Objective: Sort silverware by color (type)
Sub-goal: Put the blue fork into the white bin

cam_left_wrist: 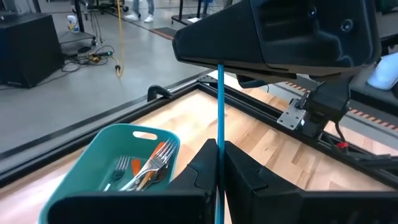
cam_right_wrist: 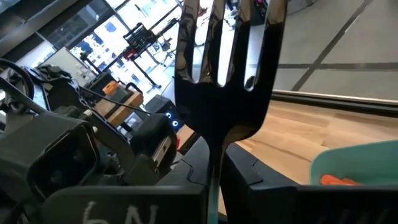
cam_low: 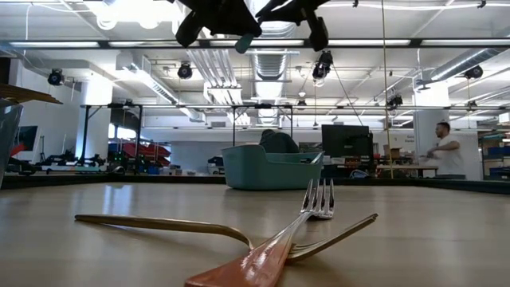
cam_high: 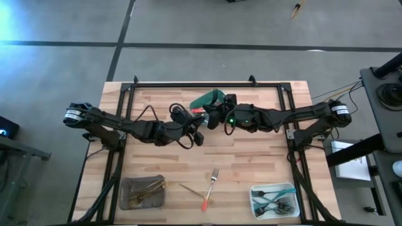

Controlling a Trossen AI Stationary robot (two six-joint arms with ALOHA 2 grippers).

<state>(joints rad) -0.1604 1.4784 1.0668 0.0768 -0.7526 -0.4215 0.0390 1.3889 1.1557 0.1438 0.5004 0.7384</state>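
Observation:
A teal-handled fork point(cam_right_wrist: 221, 81) is up in the air over the table's middle, between both grippers. My left gripper point(cam_left_wrist: 219, 171) and my right gripper point(cam_right_wrist: 214, 165) meet there, just near of the green tray point(cam_high: 212, 99), each shut on this fork. In the high view the left gripper point(cam_high: 198, 135) sits close beside the right gripper point(cam_high: 210, 119). In the low view both show at the top edge, with the handle's teal tip point(cam_low: 243, 44) poking down. A red-orange-handled fork point(cam_high: 210, 187) and a gold utensil point(cam_high: 188, 188) lie flat on the table near the near edge. My left gripper pinches the fork's thin teal handle point(cam_left_wrist: 219, 146) between its two fingers. The handle runs on past the fingertips to the right gripper's body point(cam_left_wrist: 280, 31). The fork is lifted clear of the table. My right gripper pinches the fork at its neck point(cam_right_wrist: 216, 155), just below the head. The silver head and tines point(cam_right_wrist: 217, 37) stick out beyond the fingertips. The teal handle runs back between the fingers.
The green tray point(cam_left_wrist: 106, 180) at the far middle holds forks with red-orange handles. A grey tray point(cam_high: 143, 191) near the left corner holds gold utensils. A white tray point(cam_high: 274, 199) near the right corner holds teal-handled forks. A person point(cam_low: 446, 151) stands in the room behind.

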